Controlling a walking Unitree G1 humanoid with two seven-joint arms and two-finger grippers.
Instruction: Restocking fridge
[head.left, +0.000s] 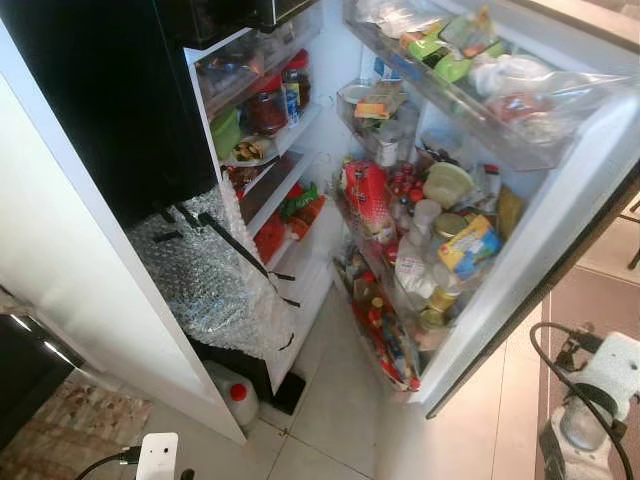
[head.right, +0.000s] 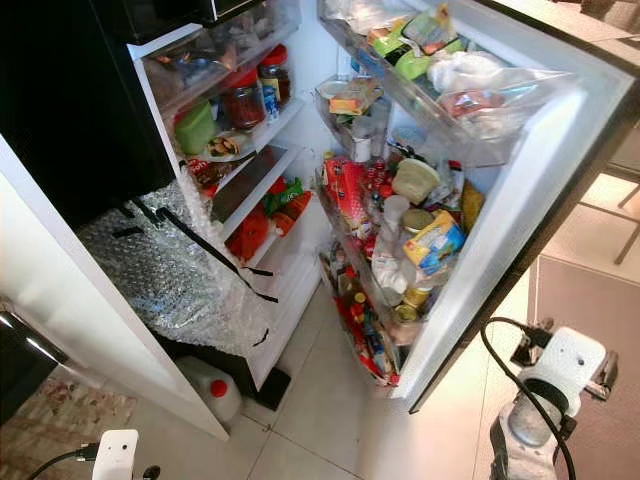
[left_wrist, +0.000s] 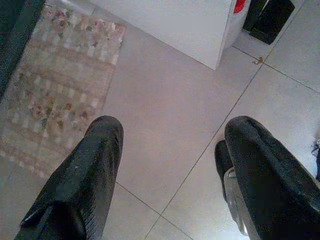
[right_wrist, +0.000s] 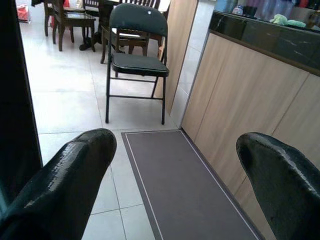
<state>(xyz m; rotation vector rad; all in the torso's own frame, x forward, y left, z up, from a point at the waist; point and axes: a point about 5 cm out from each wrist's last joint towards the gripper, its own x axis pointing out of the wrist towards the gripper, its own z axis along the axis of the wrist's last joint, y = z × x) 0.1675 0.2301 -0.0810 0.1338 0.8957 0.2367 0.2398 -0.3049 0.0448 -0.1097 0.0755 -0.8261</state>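
The fridge stands open before me, its white door swung out to the right. The door racks are packed with bottles, a red packet and a yellow-blue pack. On the inner shelves sit red-lidded jars, a green tub and red-orange packs lower down. My left gripper hangs open over the tiled floor with nothing between its fingers. My right gripper is open too, and faces a grey mat.
Bubble wrap taped with black strips covers the fridge's lower left side. A white jug with a red cap stands on the floor beneath it. A patterned rug lies at left. A folding chair, grey mat and wooden counter are at right.
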